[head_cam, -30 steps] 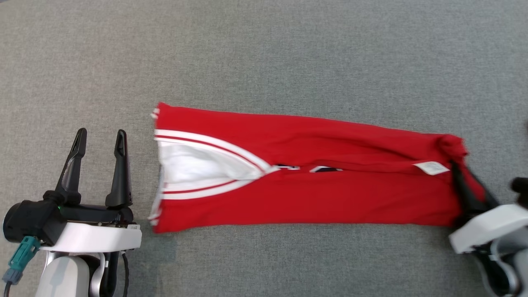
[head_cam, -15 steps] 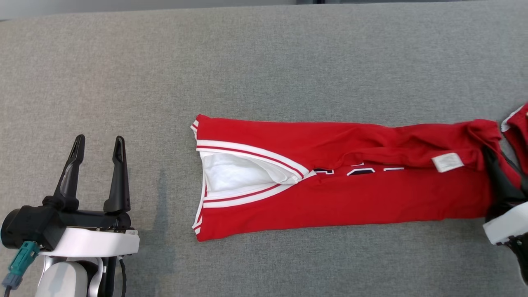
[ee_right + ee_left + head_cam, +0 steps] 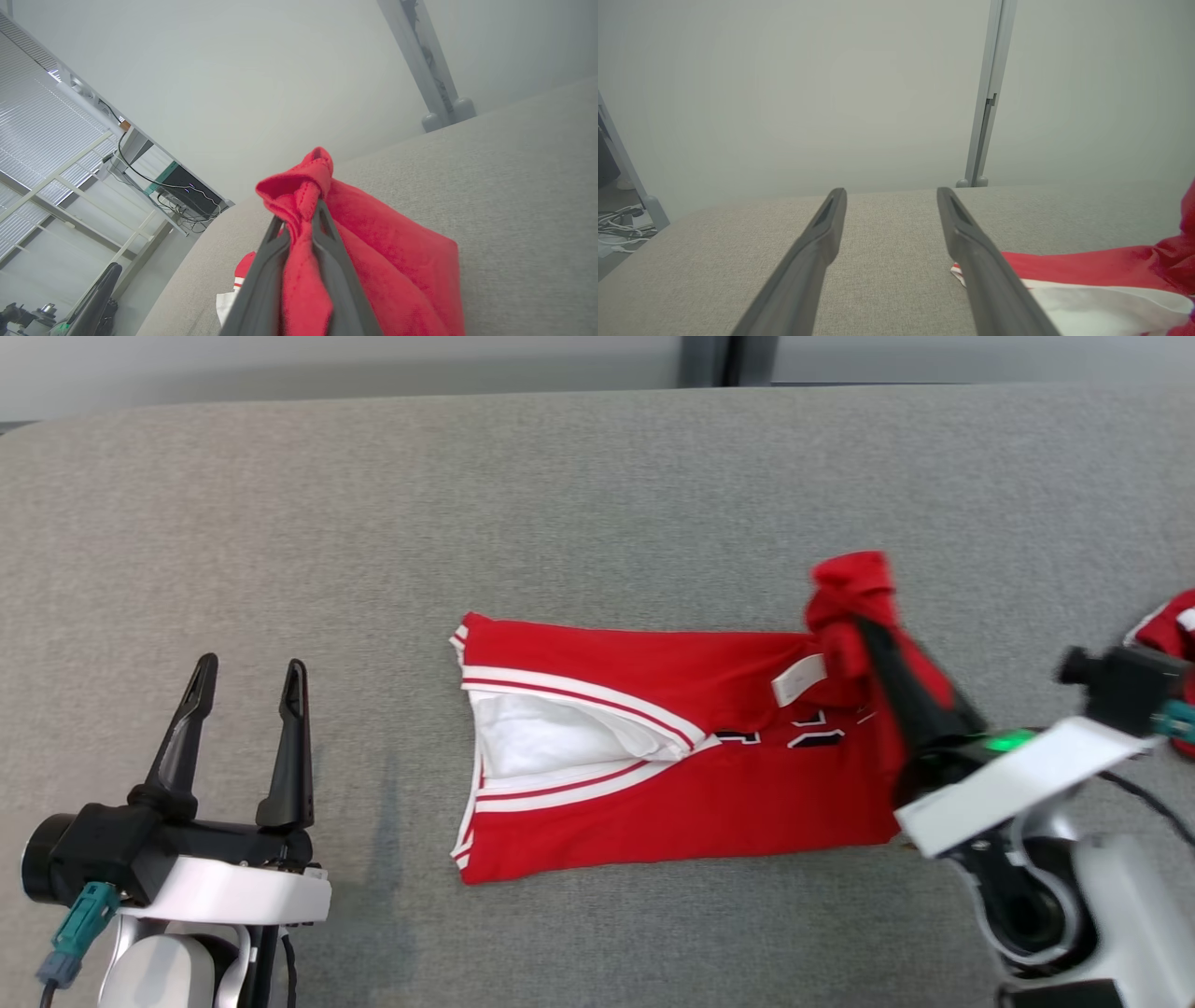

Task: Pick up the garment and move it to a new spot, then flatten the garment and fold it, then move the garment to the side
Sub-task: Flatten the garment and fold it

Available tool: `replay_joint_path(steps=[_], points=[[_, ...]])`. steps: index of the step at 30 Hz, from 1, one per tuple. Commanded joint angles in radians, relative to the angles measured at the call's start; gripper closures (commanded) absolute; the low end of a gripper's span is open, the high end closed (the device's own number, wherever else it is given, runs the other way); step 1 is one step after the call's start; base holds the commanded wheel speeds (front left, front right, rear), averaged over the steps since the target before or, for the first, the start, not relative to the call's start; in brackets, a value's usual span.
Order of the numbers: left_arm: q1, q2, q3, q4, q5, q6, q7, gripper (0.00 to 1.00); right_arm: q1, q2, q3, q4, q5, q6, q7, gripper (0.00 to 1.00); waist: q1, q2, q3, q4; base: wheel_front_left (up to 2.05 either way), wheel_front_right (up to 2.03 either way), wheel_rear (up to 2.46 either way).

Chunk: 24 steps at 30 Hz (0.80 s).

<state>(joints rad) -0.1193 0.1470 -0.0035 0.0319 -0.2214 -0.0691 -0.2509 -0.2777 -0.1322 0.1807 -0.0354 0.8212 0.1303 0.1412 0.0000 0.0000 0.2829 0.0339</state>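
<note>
Red fabric, soft and light: the garment [image 3: 653, 784] is a jersey with white striped trim, and it lies flat near the middle of the grey surface [image 3: 597, 476] with its neck opening to the left. The right end is off the surface, bunched and lifted over the body. A white label [image 3: 798, 679] shows just beside the bunch.

The right gripper [image 3: 864, 627] has its fingers pressed together on that bunched end, pinching a wad of cloth that pokes out past the tips in the right wrist view [image 3: 299, 217]. The left gripper [image 3: 252, 665] sits well apart to the left with its fingers spread wide and nothing between them.

Handling, as I judge it, is limp, with no stiffness at all, so it will sag and drag wherever it isn't held. It's not fragile or slippery, and the woven surface probably grips it a bit. A one-point pinch twists the hem. Better holds are the two hem corners or the trimmed edge by the neck, which is thicker and easier to catch.

The surface is a grey woven cover with a rounded far-left corner. More red cloth [image 3: 1162, 625] lies at the far right edge. Beyond it are a pale wall [image 3: 784, 70], a grey post [image 3: 987, 93], cables [image 3: 621, 224] on the floor and blinds [image 3: 28, 116].
</note>
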Motion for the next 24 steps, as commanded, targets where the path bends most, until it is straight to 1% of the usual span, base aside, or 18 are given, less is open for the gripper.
replay_joint_path(steps=[1,5,8,13,15,19,21,22,23,24], points=[[0.005,0.004,-0.001,0.0,0.002,0.005,-0.002,0.0,-0.023,0.01,0.026,0.014,0.003,0.001,0.005,1.0,0.0,0.0,-0.006,0.018,0.0,0.0,0.0],[0.004,-0.004,-0.01,0.005,-0.005,0.007,-0.003,0.0,-0.069,0.052,0.113,0.079,0.017,0.001,-0.015,1.0,0.0,0.0,-0.009,0.063,0.0,0.0,0.0],[0.0,-0.011,-0.019,0.013,-0.01,0.006,-0.004,0.0,-0.103,0.07,0.19,0.138,0.037,0.001,-0.034,1.0,0.0,0.0,-0.008,0.1,0.0,0.0,0.0],[-0.008,-0.02,-0.033,0.029,-0.017,0.0,-0.007,0.0,-0.174,0.078,0.301,0.247,0.068,0.002,-0.106,1.0,0.0,0.0,0.0,0.15,0.0,0.0,0.0],[-0.014,-0.023,-0.038,0.036,-0.019,-0.002,-0.007,0.0,-0.204,0.079,0.347,0.289,0.098,0.002,-0.143,1.0,0.0,0.0,0.006,0.166,0.0,0.0,0.0],[-0.026,-0.031,-0.043,0.045,-0.025,-0.006,-0.01,0.0,-0.262,0.076,0.426,0.381,0.138,0.002,-0.205,1.0,0.0,0.0,0.026,0.183,0.0,0.0,0.0],[-0.029,-0.032,-0.042,0.047,-0.026,-0.006,-0.011,0.0,-0.277,0.077,0.44,0.402,0.14,0.002,-0.22,1.0,0.0,0.0,0.032,0.184,0.0,0.0,0.0],[-0.032,-0.031,-0.039,0.047,-0.026,-0.006,-0.011,0.0,-0.291,0.077,0.455,0.424,0.144,0.002,-0.234,0.79,0.0,0.0,0.038,0.184,0.0,0.0,0.0],[-0.036,-0.032,-0.037,0.048,-0.026,-0.007,-0.012,0.0,-0.303,0.078,0.467,0.437,0.154,0.002,-0.248,0.54,0.0,0.0,0.044,0.183,0.0,0.0,0.0],[-0.039,-0.031,-0.036,0.05,-0.026,-0.008,-0.011,0.0,-0.316,0.079,0.48,0.45,0.158,0.002,-0.261,0.0,0.0,0.0,0.049,0.181,0.0,0.0,0.0]])
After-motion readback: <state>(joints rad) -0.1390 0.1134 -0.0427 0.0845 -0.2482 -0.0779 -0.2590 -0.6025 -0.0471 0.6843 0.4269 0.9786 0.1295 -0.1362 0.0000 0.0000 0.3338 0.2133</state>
